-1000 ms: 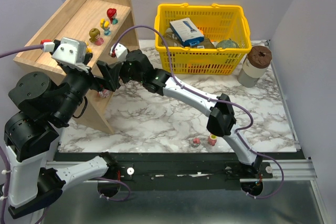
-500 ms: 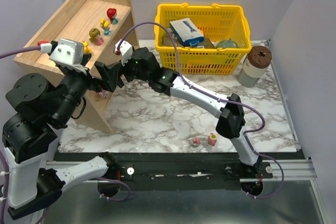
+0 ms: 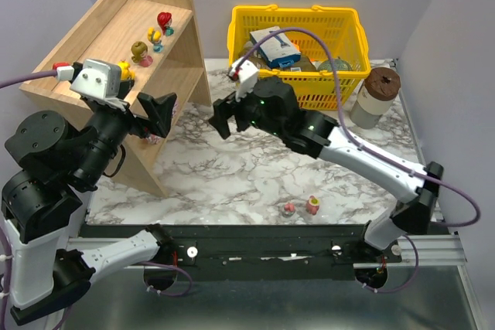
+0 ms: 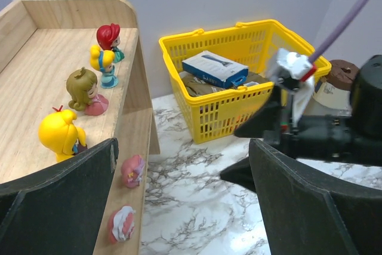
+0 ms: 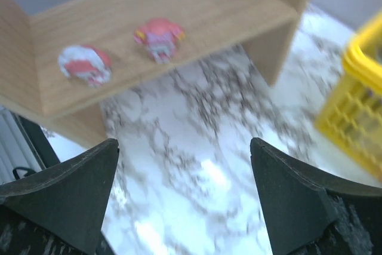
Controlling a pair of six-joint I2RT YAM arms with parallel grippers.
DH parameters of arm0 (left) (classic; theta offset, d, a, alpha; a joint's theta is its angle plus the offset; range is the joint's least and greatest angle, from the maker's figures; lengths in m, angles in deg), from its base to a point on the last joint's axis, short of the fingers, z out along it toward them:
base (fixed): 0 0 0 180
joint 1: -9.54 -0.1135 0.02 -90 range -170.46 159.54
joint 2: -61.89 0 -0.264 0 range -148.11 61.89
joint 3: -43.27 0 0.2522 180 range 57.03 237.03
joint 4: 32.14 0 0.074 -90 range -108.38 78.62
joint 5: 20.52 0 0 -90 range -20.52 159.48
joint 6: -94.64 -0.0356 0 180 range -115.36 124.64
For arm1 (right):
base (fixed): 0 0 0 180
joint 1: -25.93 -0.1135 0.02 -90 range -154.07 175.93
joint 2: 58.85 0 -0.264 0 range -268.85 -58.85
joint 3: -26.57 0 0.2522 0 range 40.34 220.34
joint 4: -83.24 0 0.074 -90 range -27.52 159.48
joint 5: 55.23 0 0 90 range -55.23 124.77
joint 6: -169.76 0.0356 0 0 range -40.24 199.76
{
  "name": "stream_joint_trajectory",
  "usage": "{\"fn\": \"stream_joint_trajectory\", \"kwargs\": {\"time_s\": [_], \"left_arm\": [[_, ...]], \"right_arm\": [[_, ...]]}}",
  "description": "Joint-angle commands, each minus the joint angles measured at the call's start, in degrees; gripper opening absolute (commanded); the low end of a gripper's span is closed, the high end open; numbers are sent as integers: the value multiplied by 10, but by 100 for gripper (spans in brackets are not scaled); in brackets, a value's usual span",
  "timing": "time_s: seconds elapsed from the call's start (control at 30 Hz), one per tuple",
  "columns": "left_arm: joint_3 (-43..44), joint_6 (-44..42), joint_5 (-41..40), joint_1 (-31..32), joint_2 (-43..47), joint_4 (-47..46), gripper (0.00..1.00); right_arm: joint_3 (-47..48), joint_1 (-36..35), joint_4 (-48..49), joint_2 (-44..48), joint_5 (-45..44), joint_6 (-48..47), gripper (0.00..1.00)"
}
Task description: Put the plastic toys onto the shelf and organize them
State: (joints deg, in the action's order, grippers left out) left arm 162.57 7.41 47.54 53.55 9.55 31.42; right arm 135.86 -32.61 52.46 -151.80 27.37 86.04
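The shelf (image 3: 93,40) stands at the back left. Its top tier holds a red toy (image 3: 164,19), a yellow one (image 3: 155,35), an olive one (image 3: 140,52) and another yellow one (image 3: 124,73). On the lower tier (image 5: 209,4) stand a pink toy (image 5: 159,37) and a red-and-white toy (image 5: 85,64). Two more small toys (image 3: 288,209) (image 3: 312,205) lie on the marble near the front edge. My left gripper (image 3: 160,110) hovers open and empty beside the shelf's front. My right gripper (image 3: 221,120) is open and empty over the marble, right of the shelf.
A yellow basket (image 3: 294,96) with a blue box (image 3: 275,45) and other goods stands at the back centre. To its right is a brown-lidded jar (image 3: 375,96). The right arm (image 4: 322,132) stretches across the middle of the table.
My right arm has drawn back from the shelf's lower tier toward the right and now hangs over the marble. The left arm has barely moved.
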Motion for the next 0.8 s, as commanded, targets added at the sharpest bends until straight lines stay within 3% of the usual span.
{"fn": "stream_joint_trajectory", "kwargs": {"time_s": [0.0,0.1,0.23,0.5,0.77], "left_arm": [[-22,-9,36,2,8,-22,99],[-29,-7,53,2,2,-27,99],[-35,-1,75,2,-5,-31,99],[-42,-8,99,2,-17,-44,99],[-54,-7,105,2,-8,-42,99]], "right_arm": [[-80,-3,-220,50,-118,134,97],[-154,-2,-313,93,-113,217,97],[-259,-2,-355,152,-89,301,97],[-449,-3,-251,259,-4,304,97],[-527,-3,-151,255,33,294,93]]}}
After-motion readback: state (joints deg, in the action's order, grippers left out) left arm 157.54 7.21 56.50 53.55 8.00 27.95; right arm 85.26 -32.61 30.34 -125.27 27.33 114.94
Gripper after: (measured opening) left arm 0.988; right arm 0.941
